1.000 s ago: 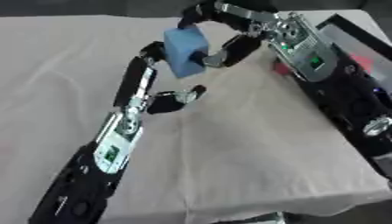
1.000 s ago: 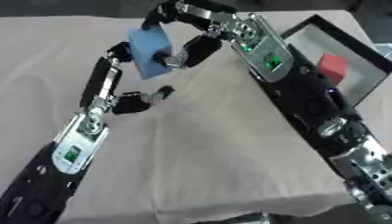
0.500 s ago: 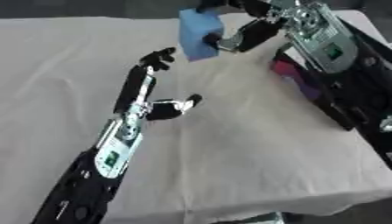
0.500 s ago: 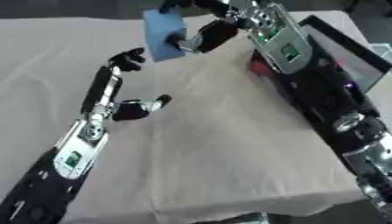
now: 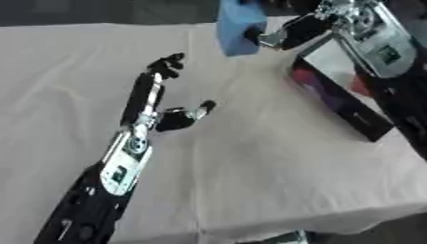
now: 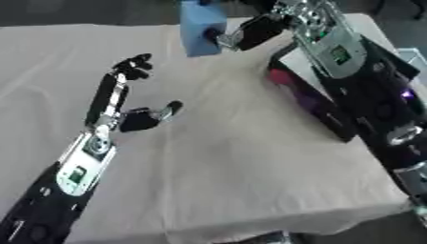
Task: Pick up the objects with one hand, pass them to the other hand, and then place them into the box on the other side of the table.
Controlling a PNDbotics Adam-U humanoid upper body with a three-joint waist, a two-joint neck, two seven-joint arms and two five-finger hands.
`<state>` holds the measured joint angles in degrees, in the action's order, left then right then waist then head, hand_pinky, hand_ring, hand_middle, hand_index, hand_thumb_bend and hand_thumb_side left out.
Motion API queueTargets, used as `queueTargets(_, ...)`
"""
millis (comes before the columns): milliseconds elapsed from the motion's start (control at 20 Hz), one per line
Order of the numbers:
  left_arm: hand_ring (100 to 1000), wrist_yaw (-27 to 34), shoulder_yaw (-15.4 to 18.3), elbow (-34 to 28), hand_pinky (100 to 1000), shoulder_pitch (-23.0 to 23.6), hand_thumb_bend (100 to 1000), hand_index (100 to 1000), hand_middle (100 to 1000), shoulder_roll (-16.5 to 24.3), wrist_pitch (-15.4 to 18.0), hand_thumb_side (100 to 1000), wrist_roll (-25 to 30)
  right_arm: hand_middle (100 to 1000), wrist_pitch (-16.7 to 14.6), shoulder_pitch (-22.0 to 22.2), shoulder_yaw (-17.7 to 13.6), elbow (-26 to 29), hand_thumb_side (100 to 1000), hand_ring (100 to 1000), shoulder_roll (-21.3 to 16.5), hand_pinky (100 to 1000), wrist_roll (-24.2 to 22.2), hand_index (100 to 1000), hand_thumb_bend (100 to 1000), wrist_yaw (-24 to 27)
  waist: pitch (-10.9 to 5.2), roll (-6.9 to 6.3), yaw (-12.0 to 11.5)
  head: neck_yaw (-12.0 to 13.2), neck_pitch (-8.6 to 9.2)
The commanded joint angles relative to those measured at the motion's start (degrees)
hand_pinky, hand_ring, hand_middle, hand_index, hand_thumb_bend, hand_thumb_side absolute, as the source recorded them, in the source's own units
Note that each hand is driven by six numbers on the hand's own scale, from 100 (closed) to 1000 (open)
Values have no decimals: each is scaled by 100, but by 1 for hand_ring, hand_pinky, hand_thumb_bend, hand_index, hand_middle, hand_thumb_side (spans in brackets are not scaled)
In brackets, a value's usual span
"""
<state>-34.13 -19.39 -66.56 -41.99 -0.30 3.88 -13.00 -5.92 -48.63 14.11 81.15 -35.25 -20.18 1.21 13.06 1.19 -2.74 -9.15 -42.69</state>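
Observation:
A light blue block [image 5: 238,26] hangs in the air above the far part of the table, with my right hand [image 5: 288,33] shut on its right side. The block is left of the box [image 5: 338,90], a black-walled box with a pale inside that holds a red thing [image 5: 360,86]. My left hand [image 5: 158,97] stands open over the cloth in the middle left, fingers pointing up and away, thumb out to the right, holding nothing. It is below and left of the block, well apart from it.
A cream cloth [image 5: 250,162] with creases covers the table. The box lies along the right side near the table's right edge. My right forearm [image 6: 350,62] runs above the box. The table's front edge shows at the bottom.
My right hand has carried the blue block up and to the right, away from my left hand. The left hand has let go and stays open over the cloth. The camera has shifted.

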Motion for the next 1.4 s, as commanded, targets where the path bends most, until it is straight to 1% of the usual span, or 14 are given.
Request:
queueTargets(50,676,50,51,-80,775,-64,640,879,692,111,-8,282,-49,596,67,48,-238,121,100,984,-405,960,130,702,161,166,-147,4,21,-24,5)
queueTargets(200,671,83,64,-107,771,-61,645,870,688,145,-30,287,-79,599,104,270,-464,112,100,987,-676,966,280,706,144,324,-143,-5,24,-120,22)
queueTargets(450,661,186,85,-199,764,-65,646,844,677,217,-80,301,-168,607,166,667,-954,-34,100,996,-1128,979,621,715,104,647,-113,-32,20,-344,205)
queueTargets(750,656,325,84,-353,760,-79,642,830,673,294,-146,314,-241,618,192,1056,-1438,-435,100,1000,-1464,995,912,725,100,863,-81,-75,5,-403,374)
queueTargets(1100,651,431,89,-460,755,-88,643,825,670,324,-204,320,-304,620,60,1451,-1796,-966,100,1000,-1658,995,1190,726,100,769,-60,-104,-9,-521,450)
queueTargets(1400,644,489,80,-497,750,-86,639,824,673,324,-234,330,-329,626,-142,1699,-1919,-1437,100,1000,-1697,993,1414,729,100,477,-37,-127,-22,-630,461)
